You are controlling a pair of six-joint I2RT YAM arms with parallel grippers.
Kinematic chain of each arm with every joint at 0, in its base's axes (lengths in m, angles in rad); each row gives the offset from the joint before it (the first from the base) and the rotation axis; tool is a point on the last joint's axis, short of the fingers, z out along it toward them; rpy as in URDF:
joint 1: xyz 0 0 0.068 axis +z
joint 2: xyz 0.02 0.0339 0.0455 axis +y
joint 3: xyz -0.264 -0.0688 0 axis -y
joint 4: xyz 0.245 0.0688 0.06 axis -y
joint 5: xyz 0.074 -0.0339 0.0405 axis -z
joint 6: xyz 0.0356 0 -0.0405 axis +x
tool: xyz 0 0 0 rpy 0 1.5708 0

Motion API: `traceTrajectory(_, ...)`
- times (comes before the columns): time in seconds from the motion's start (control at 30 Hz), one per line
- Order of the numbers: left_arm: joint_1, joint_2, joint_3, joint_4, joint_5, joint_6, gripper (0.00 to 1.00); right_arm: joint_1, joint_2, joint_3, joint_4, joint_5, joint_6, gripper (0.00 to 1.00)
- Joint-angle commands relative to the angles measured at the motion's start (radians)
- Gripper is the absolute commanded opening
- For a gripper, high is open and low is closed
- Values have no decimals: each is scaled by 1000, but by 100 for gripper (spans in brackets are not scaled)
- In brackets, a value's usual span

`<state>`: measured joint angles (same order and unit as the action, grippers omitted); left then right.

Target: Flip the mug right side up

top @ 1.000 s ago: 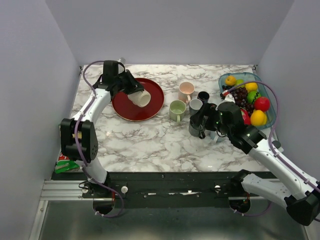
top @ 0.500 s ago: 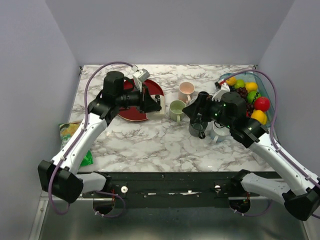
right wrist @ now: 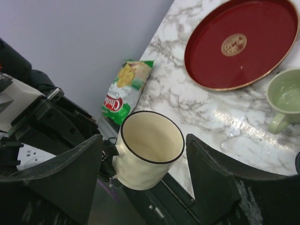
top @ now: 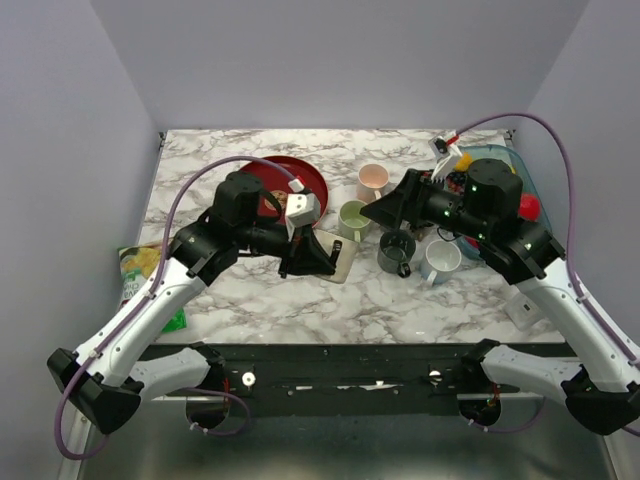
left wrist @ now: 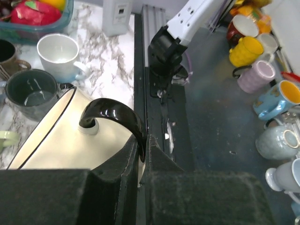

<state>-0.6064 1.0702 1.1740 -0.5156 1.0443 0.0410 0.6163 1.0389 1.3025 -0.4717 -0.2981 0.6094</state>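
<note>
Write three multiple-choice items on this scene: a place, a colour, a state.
1. The green mug stands: A on the marble beside the red tray; B on the red tray; C on the floor.
2. The handle of the cream mug is: A red; B black; C cream.
3. The left arm's fingers are: A wide open; B shut on the green mug; C shut on the cream mug's handle.
A: it sits on marble just off the tray's rim. B: the loop is glossy black. C: they pinch that handle.

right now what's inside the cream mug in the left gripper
Nothing shows: the right wrist view looks into the cream mug and sees only bare wall. Its bottom is partly hidden behind the near rim.
</note>
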Motion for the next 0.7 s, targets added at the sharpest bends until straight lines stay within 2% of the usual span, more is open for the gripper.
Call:
traceTrajectory(0.0,-97,29,50,2,-300,8,0,8,24,-5,-108,-75,20,78)
traceTrajectory(0.17,-182,51,52,32,-565,-20,0,14,16,-49,-117,-41,18,89)
traceTrajectory(0.3,-208,46,33,84,-631,-30,0,14,19,-71,-139,-21,13,90)
traceTrajectory(0.5,-268,94,47,106,-682,-20,0,14,88,-62,-151,-33,13,89)
traceTrajectory(0.6,-285,126,61,109,-705,-12,0,22,108,-57,-140,-30,19,85)
traceTrajectory(0.67,-293,138,69,114,-722,-9,0,23,125,-55,-136,-32,23,79)
